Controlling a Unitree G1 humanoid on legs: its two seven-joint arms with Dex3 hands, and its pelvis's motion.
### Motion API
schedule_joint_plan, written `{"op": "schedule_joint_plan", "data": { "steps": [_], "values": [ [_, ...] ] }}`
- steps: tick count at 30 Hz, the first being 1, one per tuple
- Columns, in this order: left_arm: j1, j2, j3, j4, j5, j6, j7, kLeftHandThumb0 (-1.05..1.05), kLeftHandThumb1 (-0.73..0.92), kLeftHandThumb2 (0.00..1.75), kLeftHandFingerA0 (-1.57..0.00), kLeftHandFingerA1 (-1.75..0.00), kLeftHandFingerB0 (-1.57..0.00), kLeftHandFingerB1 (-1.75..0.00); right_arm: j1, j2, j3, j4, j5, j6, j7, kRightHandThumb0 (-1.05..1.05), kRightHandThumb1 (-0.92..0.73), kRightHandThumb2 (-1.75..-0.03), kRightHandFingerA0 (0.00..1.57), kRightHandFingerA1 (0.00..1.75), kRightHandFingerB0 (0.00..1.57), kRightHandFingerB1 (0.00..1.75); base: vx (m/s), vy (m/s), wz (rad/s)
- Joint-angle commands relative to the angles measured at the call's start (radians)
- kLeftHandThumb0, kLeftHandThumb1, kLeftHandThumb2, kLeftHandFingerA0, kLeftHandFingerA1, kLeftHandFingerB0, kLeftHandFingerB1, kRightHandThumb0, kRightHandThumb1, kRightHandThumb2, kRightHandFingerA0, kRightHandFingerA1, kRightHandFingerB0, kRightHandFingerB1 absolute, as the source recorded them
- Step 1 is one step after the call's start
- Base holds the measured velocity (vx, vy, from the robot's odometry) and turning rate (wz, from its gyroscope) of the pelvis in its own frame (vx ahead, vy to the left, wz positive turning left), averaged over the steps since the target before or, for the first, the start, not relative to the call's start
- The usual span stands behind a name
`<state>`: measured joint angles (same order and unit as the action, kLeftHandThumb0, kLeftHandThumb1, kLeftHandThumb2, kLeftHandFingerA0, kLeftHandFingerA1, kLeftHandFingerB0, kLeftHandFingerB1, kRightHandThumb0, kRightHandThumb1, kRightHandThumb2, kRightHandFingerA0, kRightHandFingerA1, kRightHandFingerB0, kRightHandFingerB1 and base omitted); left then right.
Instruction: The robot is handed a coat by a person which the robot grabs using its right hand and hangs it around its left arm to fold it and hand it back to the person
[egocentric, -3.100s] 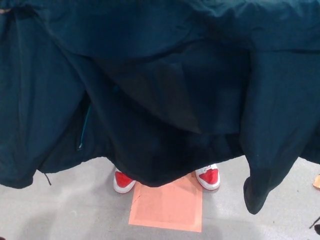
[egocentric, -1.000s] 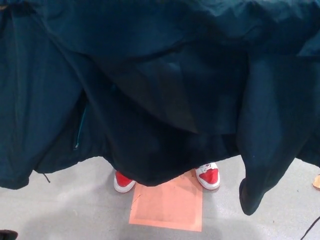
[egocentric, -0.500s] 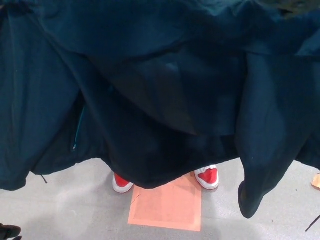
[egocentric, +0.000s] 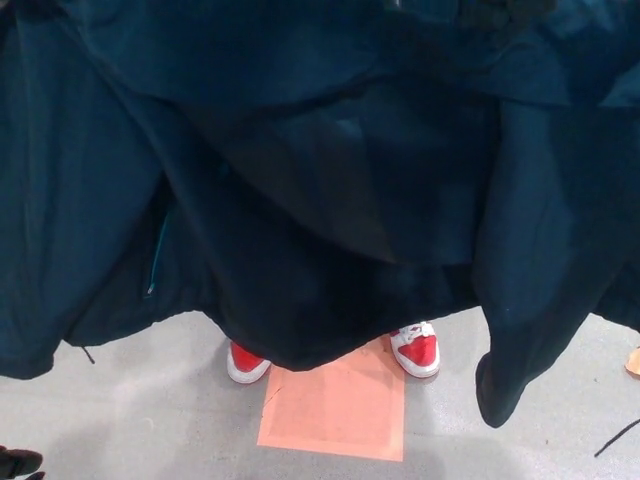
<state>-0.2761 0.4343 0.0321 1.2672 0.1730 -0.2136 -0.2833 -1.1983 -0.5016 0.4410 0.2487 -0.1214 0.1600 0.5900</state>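
A dark teal coat (egocentric: 300, 180) hangs spread out close in front of me and fills most of the head view. One sleeve (egocentric: 520, 340) dangles at the right, and a zip edge (egocentric: 155, 262) shows at the left. A black mottled shape at the top edge looks like my right hand (egocentric: 500, 12) against the coat's upper part, though its grip is hidden. A small black shape in the bottom left corner may be my left hand (egocentric: 14, 464), mostly cut off. Below the hem are the person's red and white shoes (egocentric: 415, 350).
An orange square (egocentric: 335, 405) is marked on the grey floor (egocentric: 150, 410) just in front of the shoes. A thin black cable (egocentric: 615, 438) lies at the lower right edge. The coat hides everything beyond it.
The black shape at the top edge has come into view against the coat's upper part. The coat and its hanging sleeve have swayed slightly. The shoes have stayed put.
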Motion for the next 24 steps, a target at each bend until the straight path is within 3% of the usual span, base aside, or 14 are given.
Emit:
{"op": "schedule_joint_plan", "data": {
  "steps": [1,2,5,7,15,18,20,21,24],
  "values": [
    [0.001,0.015,0.011,0.005,-0.022,-0.01,-0.034,-0.64,0.91,0.67,-0.24,-0.33,-0.23,-0.32,-0.089,0.039,0.101,0.243,0.016,0.195,0.384,-0.96,-0.58,-0.81,0.01,0.18,0.0,0.01,0.0,0.0,0.0],
    [0.001,0.015,0.009,0.005,-0.021,-0.013,-0.037,-0.63,0.92,0.68,-0.23,-0.32,-0.23,-0.33,-0.081,0.033,0.106,0.228,0.015,0.201,0.387,-0.96,-0.6,-1.0,0.0,0.1,0.0,0.03,0.0,0.0,0.0],
    [0.002,0.02,-0.005,0.003,-0.006,-0.026,-0.036,-0.61,0.92,0.7,-0.23,-0.33,-0.23,-0.33,-0.026,-0.004,0.126,0.133,0.026,0.282,0.419,-0.97,-0.6,-0.98,0.02,0.0,0.07,0.05,0.0,0.0,0.0],
    [0.004,0.023,-0.006,0.003,-0.004,-0.035,-0.039,-0.61,0.92,0.69,-0.22,-0.33,-0.22,-0.33,-0.014,-0.016,0.118,0.137,0.068,0.295,0.479,-0.97,-0.6,-0.98,0.0,0.0,0.0,0.01,0.0,0.0,0.0],
    [0.004,0.021,0.006,0.001,-0.019,-0.026,-0.046,-0.63,0.92,0.68,-0.23,-0.32,-0.23,-0.32,-0.029,-0.02,0.059,0.193,0.16,0.267,0.628,-1.0,-0.6,-1.01,0.0,0.0,0.0,0.0,0.0,0.0,0.0],
    [0.01,0.021,0.009,0.001,-0.023,-0.028,-0.055,-0.63,0.92,0.68,-0.21,-0.32,-0.21,-0.32,-0.049,-0.017,0.08,0.189,0.126,0.341,0.617,-0.94,-0.55,-0.95,0.0,0.0,0.0,0.0,0.0,0.0,0.0],
    [0.01,0.018,0.02,0.003,-0.035,-0.023,-0.065,-0.63,0.92,0.68,-0.2,-0.32,-0.2,-0.32,-0.047,-0.017,0.094,0.184,0.094,0.304,0.607,-0.95,-0.57,-0.96,0.0,0.02,0.0,0.0,0.0,0.0,0.0],
    [0.01,0.019,0.011,0.002,-0.025,-0.031,-0.06,-0.63,0.92,0.69,-0.21,-0.32,-0.22,-0.32,-0.046,-0.023,0.157,0.158,-0.013,0.246,0.549,-0.9,-0.54,-0.97,0.06,0.47,0.0,0.0,0.0,0.0,0.0],
    [0.014,0.017,0.01,0.001,-0.023,-0.035,-0.056,-0.63,0.92,0.68,-0.21,-0.31,-0.21,-0.31,-0.031,-0.034,0.251,0.117,-0.195,0.163,0.41,-0.81,-0.47,-0.86,0.14,0.45,0.0,0.12,0.0,0.0,0.0]
  ]
}}
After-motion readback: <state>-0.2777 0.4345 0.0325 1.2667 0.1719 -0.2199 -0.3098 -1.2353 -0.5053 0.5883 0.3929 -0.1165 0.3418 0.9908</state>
